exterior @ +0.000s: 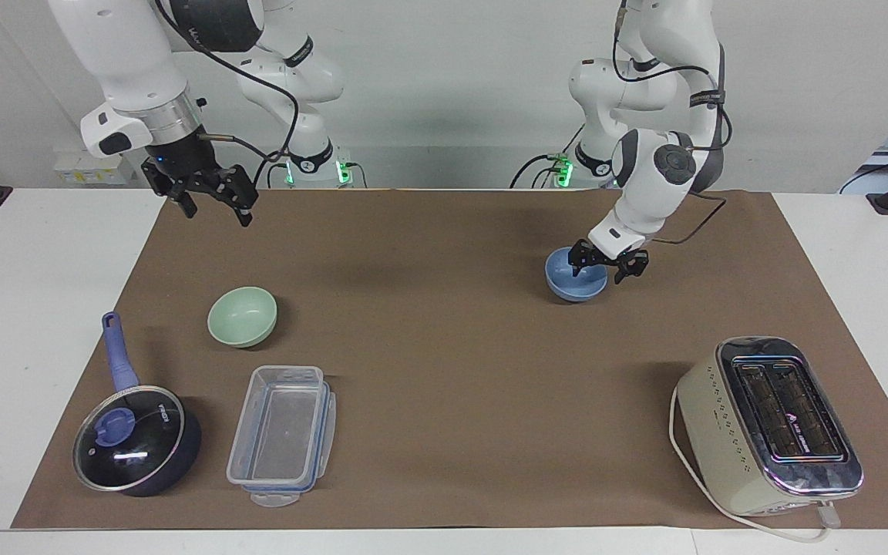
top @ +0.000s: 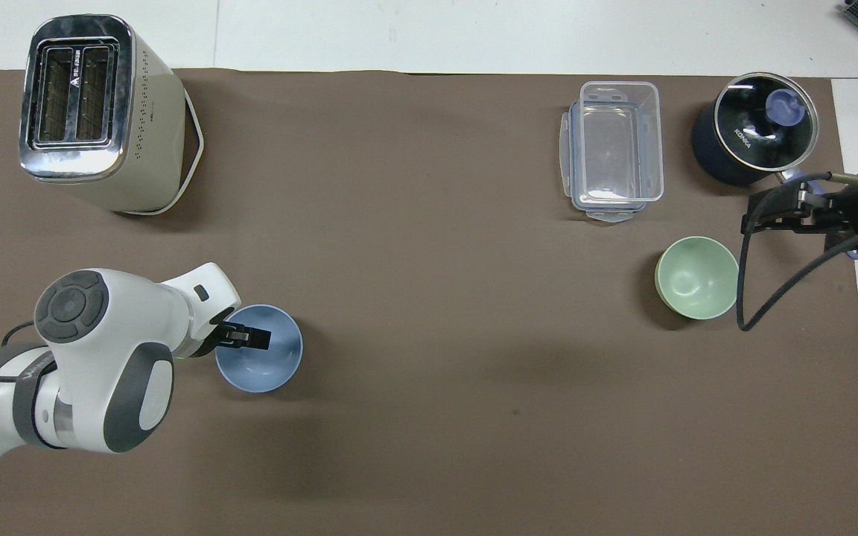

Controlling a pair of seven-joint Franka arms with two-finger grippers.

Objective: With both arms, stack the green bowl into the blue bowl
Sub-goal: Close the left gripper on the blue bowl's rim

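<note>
Black left gripper (exterior: 605, 269) down at blue bowl (exterior: 572, 282), fingers spread astride the rim (one inside, one outside), no squeeze visible; black right gripper (exterior: 210, 205) open, empty, up over the brown mat (exterior: 444, 362), well apart from green bowl (exterior: 242, 316) beside the clear container (exterior: 282, 433)

A robot lab set up like a kitchen: two white arms (exterior: 143, 69) bolted at a white table (exterior: 43, 254) covered with brown paper (exterior: 444, 362), bare white wall, loose cables, and a toaster (exterior: 768, 424), saucepan (exterior: 136, 439) and plastic box (exterior: 282, 435) laid out as props
</note>
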